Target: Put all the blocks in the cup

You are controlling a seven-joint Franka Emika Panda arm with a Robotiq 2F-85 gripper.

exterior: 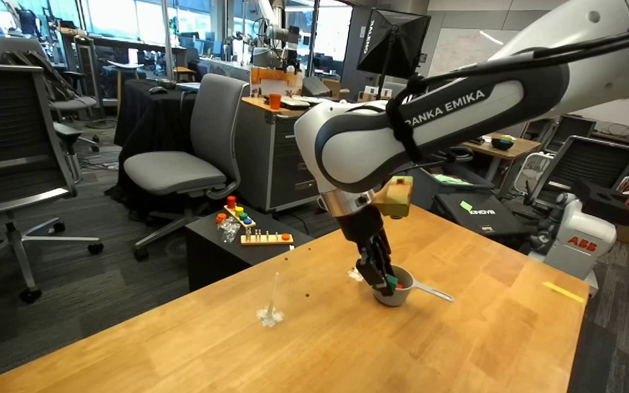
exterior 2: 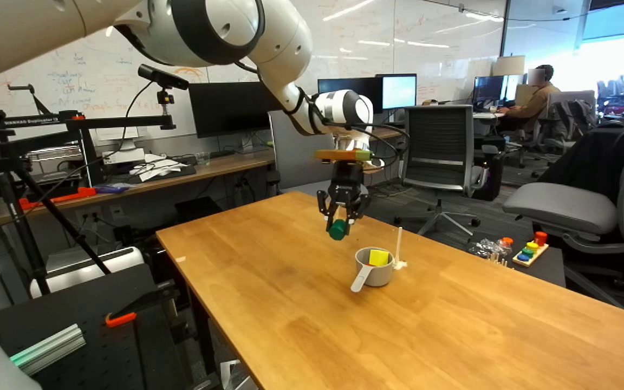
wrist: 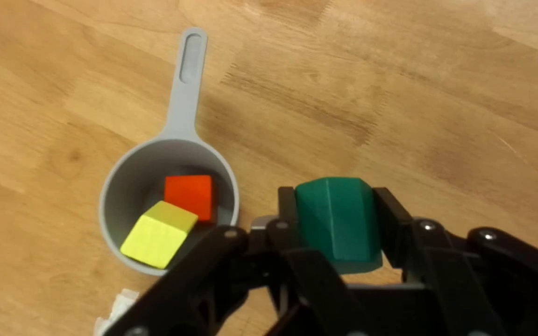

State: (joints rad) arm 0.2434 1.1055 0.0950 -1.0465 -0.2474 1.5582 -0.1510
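The grey cup [wrist: 126, 179] stands upright on the table, its thin handle pointing up in the wrist view; it also shows in both exterior views [exterior: 393, 299] [exterior 2: 378, 278]. Inside it lie the red block [wrist: 187, 193] and the yellow block [wrist: 157, 235], which leans against the cup wall and shows in an exterior view [exterior 2: 379, 258]. My gripper [wrist: 336, 205] is shut on the green block [wrist: 346, 228], also seen in both exterior views [exterior: 391, 280] [exterior 2: 337, 229]. It holds the block above the table, beside the cup, to the cup's right in the wrist view.
A thin whitish stick [exterior: 274, 292] stands upright on the table with white tape at its base; it also shows behind the cup [exterior 2: 399, 244]. Another white scrap [exterior: 355, 274] lies near the cup. A yellow strip [exterior: 564, 292] lies near a table edge.
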